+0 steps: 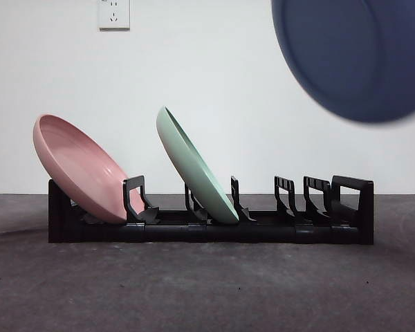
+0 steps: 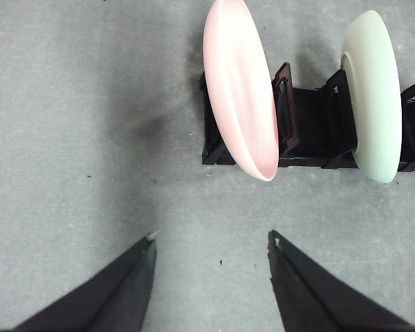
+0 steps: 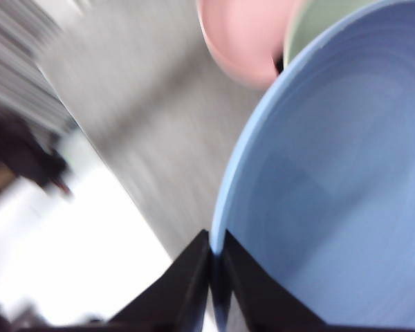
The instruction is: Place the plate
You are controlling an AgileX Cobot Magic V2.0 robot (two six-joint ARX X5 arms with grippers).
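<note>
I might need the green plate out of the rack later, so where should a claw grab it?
Grip the green plate by its raised upper rim, coming down from above. It stands on edge, leaning in the black rack, so only the top rim is free; the pink plate sits apart.

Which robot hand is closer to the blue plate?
The right. The right gripper is clamped on the blue plate's rim, holding it up above the rack. The left gripper hangs open over the table beside the pink plate.
</note>
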